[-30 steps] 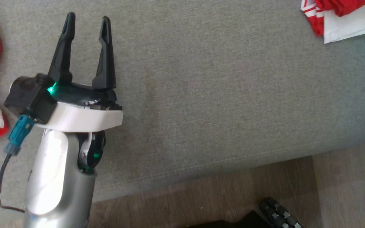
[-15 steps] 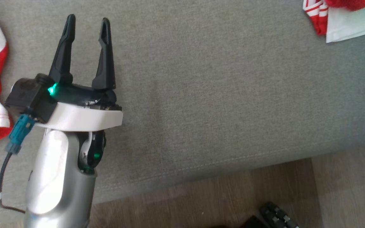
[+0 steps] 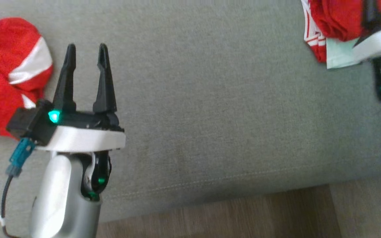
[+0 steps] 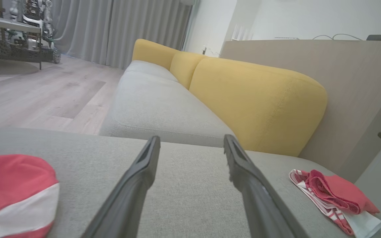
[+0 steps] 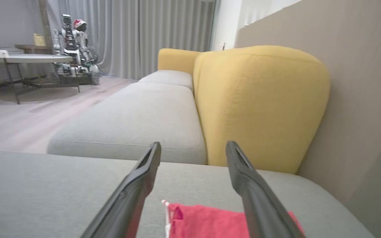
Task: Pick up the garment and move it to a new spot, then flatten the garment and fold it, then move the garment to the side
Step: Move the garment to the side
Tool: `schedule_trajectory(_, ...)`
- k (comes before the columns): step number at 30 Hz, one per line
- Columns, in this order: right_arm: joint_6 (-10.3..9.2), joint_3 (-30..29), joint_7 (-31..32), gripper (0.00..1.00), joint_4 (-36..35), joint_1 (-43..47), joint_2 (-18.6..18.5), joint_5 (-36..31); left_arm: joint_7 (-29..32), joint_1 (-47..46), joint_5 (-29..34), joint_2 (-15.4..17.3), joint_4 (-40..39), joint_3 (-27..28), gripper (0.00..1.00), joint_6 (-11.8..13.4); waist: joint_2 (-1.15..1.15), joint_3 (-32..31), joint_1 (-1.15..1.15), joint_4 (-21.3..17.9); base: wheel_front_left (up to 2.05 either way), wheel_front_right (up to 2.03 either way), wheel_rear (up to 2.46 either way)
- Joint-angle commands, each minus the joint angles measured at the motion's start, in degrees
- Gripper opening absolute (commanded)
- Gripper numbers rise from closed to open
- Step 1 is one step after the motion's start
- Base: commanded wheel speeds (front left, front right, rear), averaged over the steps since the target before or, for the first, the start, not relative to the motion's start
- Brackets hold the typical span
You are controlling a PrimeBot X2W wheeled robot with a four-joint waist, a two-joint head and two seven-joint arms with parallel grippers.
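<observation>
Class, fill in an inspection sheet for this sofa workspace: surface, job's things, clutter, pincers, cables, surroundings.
Surface: grey sofa seat, bare in the middle.
Job's things: left garment, red and white, crumpled; right garment, red and white, in a neater pile.
Clutter: nothing seen.
Pincers: left pincer open, holding nothing, beside the left garment; right pincer open, pointing over the right garment.
Cables: cable with a teal plug at the left wrist.
Surroundings: yellow backrest, wood floor, curtains.

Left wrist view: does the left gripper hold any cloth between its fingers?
No, the left gripper stands open over bare gray cushion, and the red and white garment lies apart at the lower left.
</observation>
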Motion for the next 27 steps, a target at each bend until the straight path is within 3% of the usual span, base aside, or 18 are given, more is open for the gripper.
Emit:
schedule_trajectory(1, -0.01, 1.18, 0.11, 1.00, -3.08, 2.52, 1.25, 0.70, -0.29, 0.74, -0.38, 0.47, -2.21, 2.18, 1.00, 0.49, 0.00, -3.32, 0.00, 1.89, 0.00, 0.00, 0.00)
schedule_trajectory(14, -0.01, 3.91, -2.45, 1.00, -8.07, 19.92, 7.30, 0.52, -0.29, 8.57, -1.38, 0.47, 0.45, 0.51, 1.00, 2.05, 0.00, -10.09, 0.00, 4.40, 0.00, 0.00, 0.00)
schedule_trajectory(27, -0.01, 3.40, -3.05, 1.00, -14.33, 29.91, 11.54, -1.90, -0.29, 13.21, -0.22, 0.47, 1.82, -0.77, 1.00, 2.72, 0.00, -14.02, 0.00, 4.30, 0.00, 0.00, 0.00)
